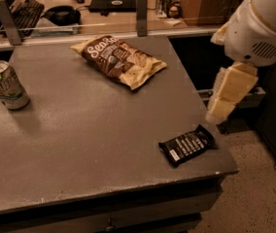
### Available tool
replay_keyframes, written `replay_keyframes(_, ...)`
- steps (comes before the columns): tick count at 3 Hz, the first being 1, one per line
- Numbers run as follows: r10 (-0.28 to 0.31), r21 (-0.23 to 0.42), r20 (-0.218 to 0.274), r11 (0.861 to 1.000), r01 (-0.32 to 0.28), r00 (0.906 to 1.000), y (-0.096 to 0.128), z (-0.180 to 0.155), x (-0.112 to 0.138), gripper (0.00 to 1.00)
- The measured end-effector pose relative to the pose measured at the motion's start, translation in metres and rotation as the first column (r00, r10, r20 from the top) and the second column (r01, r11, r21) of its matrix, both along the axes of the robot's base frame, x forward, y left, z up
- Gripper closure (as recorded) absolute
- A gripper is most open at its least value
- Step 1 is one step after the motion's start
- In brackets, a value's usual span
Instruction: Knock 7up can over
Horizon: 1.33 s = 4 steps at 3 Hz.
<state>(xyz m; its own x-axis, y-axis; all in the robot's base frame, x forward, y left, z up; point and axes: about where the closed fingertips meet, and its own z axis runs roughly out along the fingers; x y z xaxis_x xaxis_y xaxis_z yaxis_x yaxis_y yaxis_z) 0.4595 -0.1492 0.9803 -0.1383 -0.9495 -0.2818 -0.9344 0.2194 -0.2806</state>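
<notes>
The 7up can [6, 85] stands upright near the left edge of the grey table [89, 130], pale white-green with a silver top and pull tab. My gripper [216, 114], cream-coloured under a white arm, hangs off the table's right edge, just above and right of the dark candy bar wrapper [187, 144]. It is far from the can, with the whole table width between them, and holds nothing I can see.
A tan-and-brown snack bag [120, 61] lies at the table's back middle. A railing with grey posts [141, 13] runs behind the table, with a desk, keyboard [25, 11] and cans beyond. Speckled floor lies to the right.
</notes>
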Motion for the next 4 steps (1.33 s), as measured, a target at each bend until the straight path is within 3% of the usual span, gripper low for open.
replay_keyframes(1,0.101,0.134,0.058,0.985,-0.108,0.9932,0.101,0.011,0.025,0.0)
replay_keyframes(2,0.162,0.264,0.101,0.947,-0.183,0.9816,0.188,0.013,0.041,0.0)
replay_keyframes(3,0.159,0.291,0.14,0.937,-0.195,0.9772,0.202,0.021,0.047,0.0)
replay_keyframes(4,0.159,0.291,0.14,0.937,-0.195,0.9772,0.202,0.021,0.047,0.0)
